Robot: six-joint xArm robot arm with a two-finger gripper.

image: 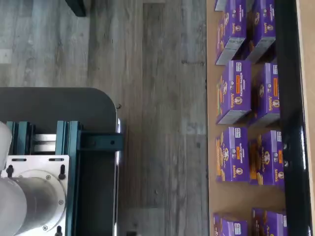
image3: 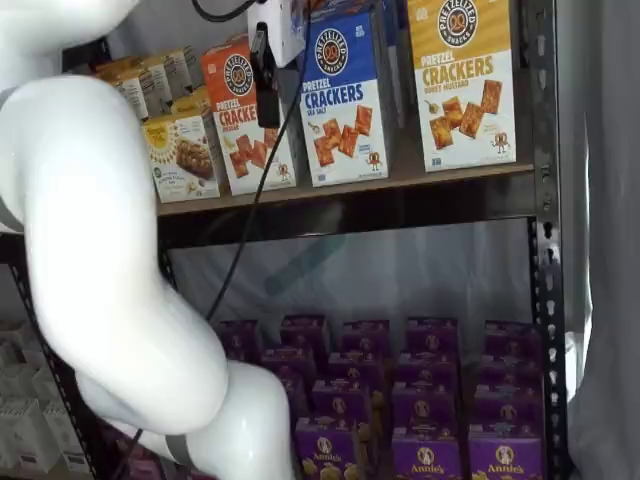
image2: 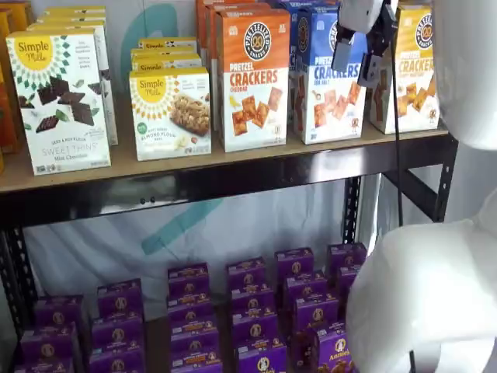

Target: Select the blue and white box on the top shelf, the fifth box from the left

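The blue and white box (image2: 326, 85) stands upright on the top shelf (image2: 194, 165), between an orange-topped cracker carton (image2: 252, 78) and a yellow-topped one (image2: 411, 70). It also shows in a shelf view (image3: 345, 100), with the shelf board (image3: 400, 180) under it. My gripper (image2: 356, 66) hangs from the top edge in front of the box's upper right part, apart from it, with a gap showing between its two black fingers and nothing in them. In a shelf view it (image3: 268, 85) shows side-on, left of the box. The box is out of the wrist view.
Simple Mills boxes (image2: 62, 101) fill the shelf's left part. Small purple boxes (image2: 248, 311) crowd the lower level and show in the wrist view (image: 236, 93). My white arm (image2: 435, 295) covers the lower right; its cable (image2: 396, 116) hangs beside the gripper. A black upright (image3: 545, 250) stands right.
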